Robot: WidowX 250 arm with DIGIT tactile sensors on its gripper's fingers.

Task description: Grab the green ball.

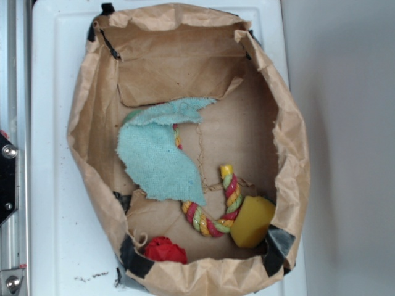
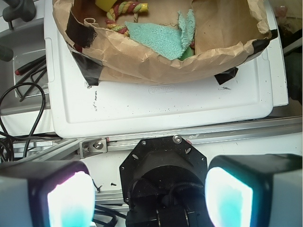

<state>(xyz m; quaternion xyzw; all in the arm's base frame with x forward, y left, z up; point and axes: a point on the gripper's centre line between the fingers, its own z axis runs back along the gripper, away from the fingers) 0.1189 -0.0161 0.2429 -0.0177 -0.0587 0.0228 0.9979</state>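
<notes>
Here the round mint-green ball (image 2: pixel 188 53) lies almost wholly hidden under the ragged teal-green cloth (image 1: pixel 162 154), inside the crumpled brown paper bag (image 1: pixel 290 142) that sits open on the white plastic tray (image 2: pixel 165 106). In the wrist view only a small bright sliver of it peeks out below the cloth's edge, against the bag's near wall; in the exterior view a faint green curve (image 1: pixel 131 115) shows at the cloth's upper left corner.

The gripper (image 2: pixel 150 198) is well apart from the ball — outside the bag altogether, over the metal rail beyond the tray's edge. Its two pads (image 2: pixel 71 198) glow at the bottom of the wrist view with a wide gap between them, nothing held, so the jaws stand spread.

Also in the bag: a twisted red, yellow and green rope (image 1: pixel 213 216), curving out from under the cloth, its bend touching a yellow block (image 1: pixel 253 221), and a small red lump (image 1: pixel 165 250) near the taped corner.
</notes>
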